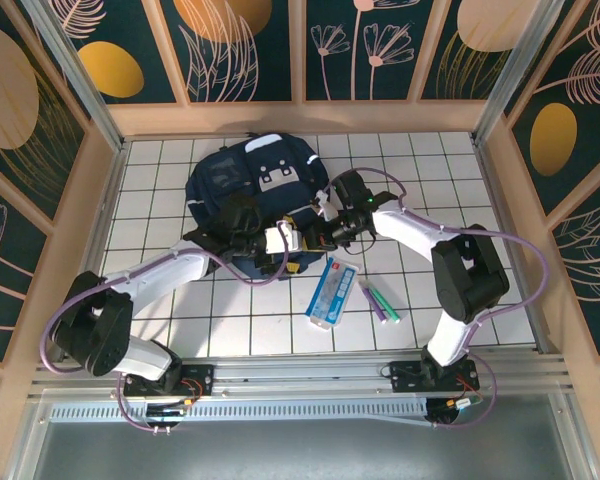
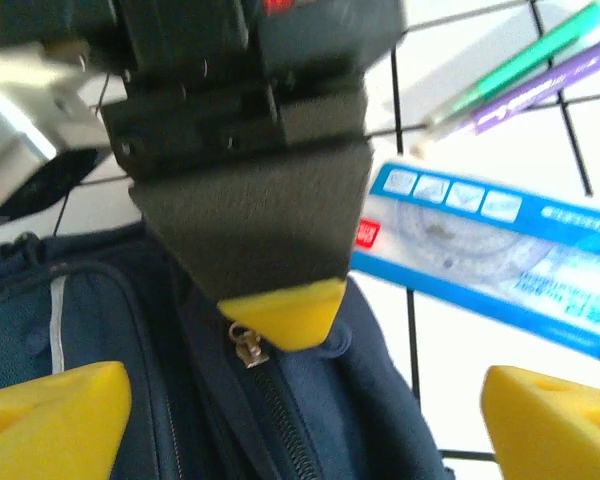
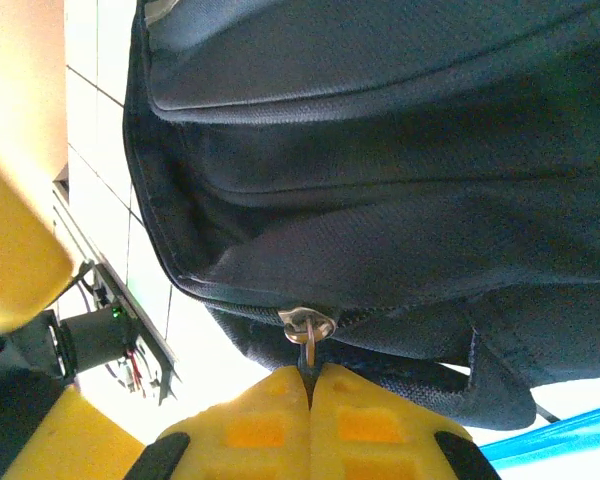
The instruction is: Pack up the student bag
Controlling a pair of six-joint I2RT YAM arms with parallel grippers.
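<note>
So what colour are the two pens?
Green pen and purple pen, clearest from the left wrist view.

Your left arm, right arm: white shells, black joints, purple cables looped alongside. Your left gripper: black body, yellow wedge fingertips. Right gripper: same yellow, square recesses.

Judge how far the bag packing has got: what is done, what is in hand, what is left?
Done: nothing looks packed yet. In hand: the right gripper is shut on the zip pull of the bag; the left gripper hangs open beside it. Left: the ruler pack and two pens lie on the table outside the bag and have to go in.
</note>
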